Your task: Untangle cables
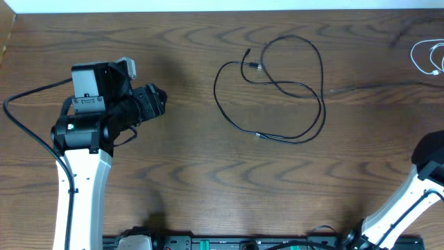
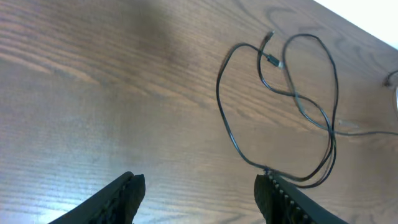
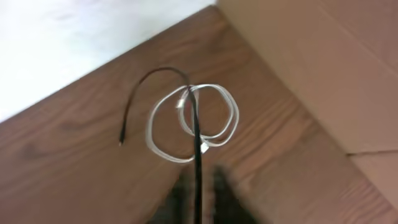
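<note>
The black cable (image 1: 215,87) lies in loose crossing loops at the table's middle, and a faint strand of it runs off to the right. Coiled at the far right edge is the white cable (image 1: 414,55). My left gripper (image 1: 158,103) hovers left of the loops, apart from them. In its wrist view the left gripper (image 2: 199,186) stands open and empty, its right finger near the black cable (image 2: 217,93). In the right wrist view the black cable (image 3: 198,130) crosses the white coil (image 3: 149,132) and runs down between the blurred fingers of my right gripper (image 3: 202,199), which stand slightly apart.
The right arm (image 1: 423,173) enters from the lower right corner. A beige board (image 3: 311,62) borders the table beyond the white coil. A strip of equipment (image 1: 208,243) lines the front edge. Thick black arm wiring (image 1: 21,104) loops at the far left.
</note>
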Robot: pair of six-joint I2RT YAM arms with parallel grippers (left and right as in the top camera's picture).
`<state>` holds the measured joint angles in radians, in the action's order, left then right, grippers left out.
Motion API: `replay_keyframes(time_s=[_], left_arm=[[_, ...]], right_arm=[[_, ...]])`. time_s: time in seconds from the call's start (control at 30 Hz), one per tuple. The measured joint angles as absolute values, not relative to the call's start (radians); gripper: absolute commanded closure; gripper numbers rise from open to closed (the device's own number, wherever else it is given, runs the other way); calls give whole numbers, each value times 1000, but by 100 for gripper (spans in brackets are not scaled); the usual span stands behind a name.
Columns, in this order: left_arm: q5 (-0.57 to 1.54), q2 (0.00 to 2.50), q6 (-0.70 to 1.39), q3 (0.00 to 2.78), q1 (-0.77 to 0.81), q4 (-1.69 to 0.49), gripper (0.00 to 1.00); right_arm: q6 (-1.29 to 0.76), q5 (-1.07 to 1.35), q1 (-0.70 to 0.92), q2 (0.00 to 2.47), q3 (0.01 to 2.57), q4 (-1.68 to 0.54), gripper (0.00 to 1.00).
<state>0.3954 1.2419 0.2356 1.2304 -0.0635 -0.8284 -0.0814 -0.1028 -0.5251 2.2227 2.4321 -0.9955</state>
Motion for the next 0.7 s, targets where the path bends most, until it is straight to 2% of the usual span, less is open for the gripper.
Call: replay_keyframes(time_s=[0.03,0.07,0.2,0.27,0.47,0.7], left_arm=[[395,1242,236,1230,-64,-834,37],[395,1242,236,1230,-64,-836,37],[395,1242,236,1230,-64,-841,37],[395,1242,236,1230,-64,-841,37],[395,1242,236,1230,-64,-841,37],[395,1242,236,1230,-64,-841,37]], right_arm=[[-80,-103,-535,2223,2403,-974,34],[-80,-102,-541,2223,2387,-970,26],[-80,-83,-546,2223,2353,-979,4],[-65,-47,-538,2223,2353,-989,1],[-10,134,-464,2223,2353,-1065,1],[57,248,-243,2223,2336,-1087,1]])
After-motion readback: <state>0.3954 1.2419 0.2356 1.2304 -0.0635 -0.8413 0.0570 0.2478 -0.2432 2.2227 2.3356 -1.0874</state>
